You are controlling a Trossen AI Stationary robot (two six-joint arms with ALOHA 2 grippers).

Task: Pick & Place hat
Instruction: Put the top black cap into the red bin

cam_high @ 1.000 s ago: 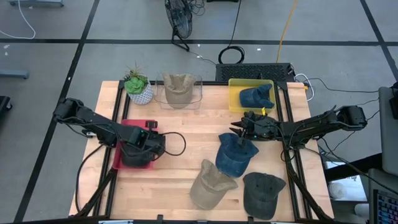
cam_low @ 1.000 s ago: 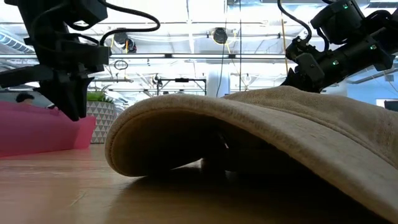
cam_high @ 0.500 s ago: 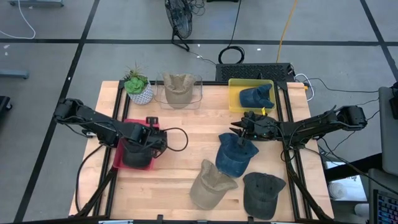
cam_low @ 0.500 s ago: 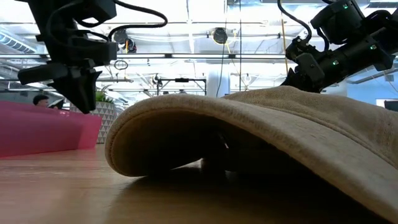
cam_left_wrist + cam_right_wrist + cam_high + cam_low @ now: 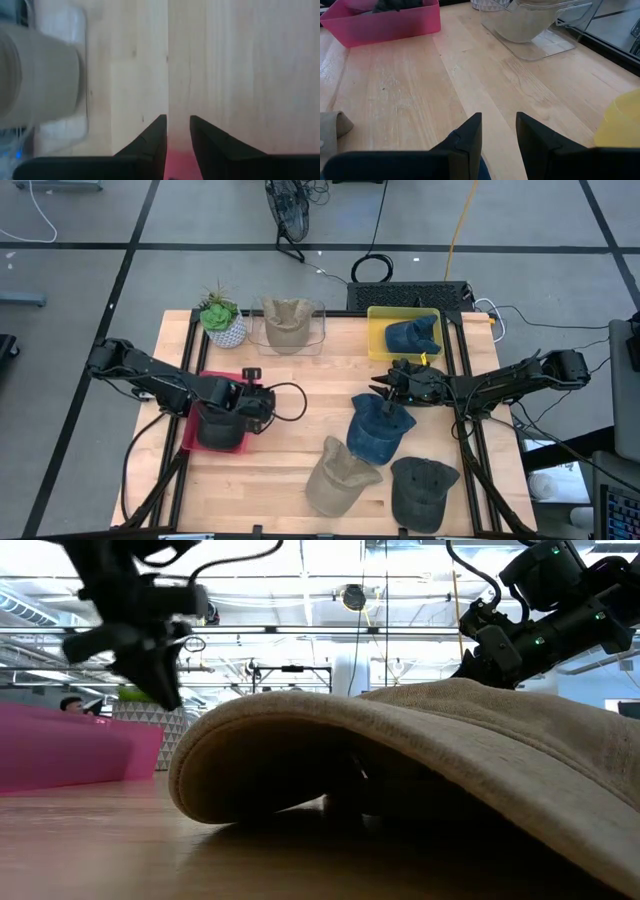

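My left gripper (image 5: 255, 402) hangs open over the right rim of the pink bin (image 5: 195, 442), where a dark hat (image 5: 215, 432) lies. In the left wrist view its fingers (image 5: 177, 135) stand a little apart with nothing between them. My right gripper (image 5: 386, 393) is open above the far part of a blue hat (image 5: 378, 432) that lies on the table; I cannot tell whether it touches it. A beige hat (image 5: 340, 476) and a dark grey hat (image 5: 422, 490) lie near the front edge. The beige hat (image 5: 400, 760) fills the low view.
At the back stand a potted plant (image 5: 222, 317), a clear bin (image 5: 255, 340) holding a beige hat (image 5: 287, 323), and a yellow bin (image 5: 378, 348) holding a blue hat (image 5: 412, 335). Bare wood lies between the pink bin and the blue hat.
My left gripper has risen from the pink bin, moved toward the table's right edge and tipped its fingers up toward level. Its finger gap is unchanged. The dark hat stays in the bin.
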